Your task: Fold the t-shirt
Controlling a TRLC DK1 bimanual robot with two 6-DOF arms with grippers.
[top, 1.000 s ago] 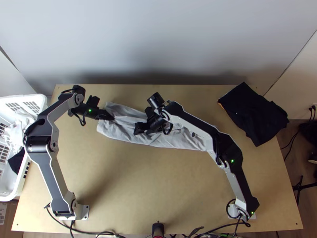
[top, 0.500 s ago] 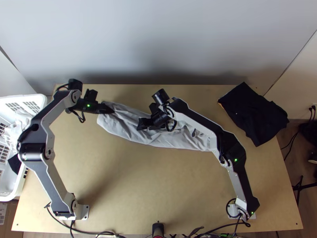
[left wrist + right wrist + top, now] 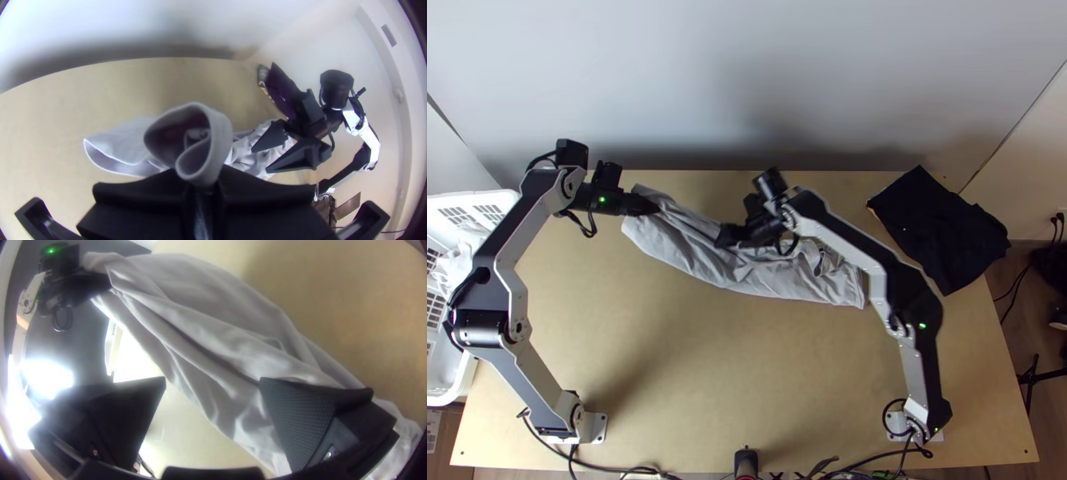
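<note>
T-shirt (image 3: 747, 276) beneath wide-spread right gripper (image 3: 726, 236)

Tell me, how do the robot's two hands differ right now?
The left gripper is shut on the grey t-shirt; the right gripper is open and grips nothing. The left gripper is at one end of the shirt, the right gripper over its middle part. Both have two wide black fingers.
</note>
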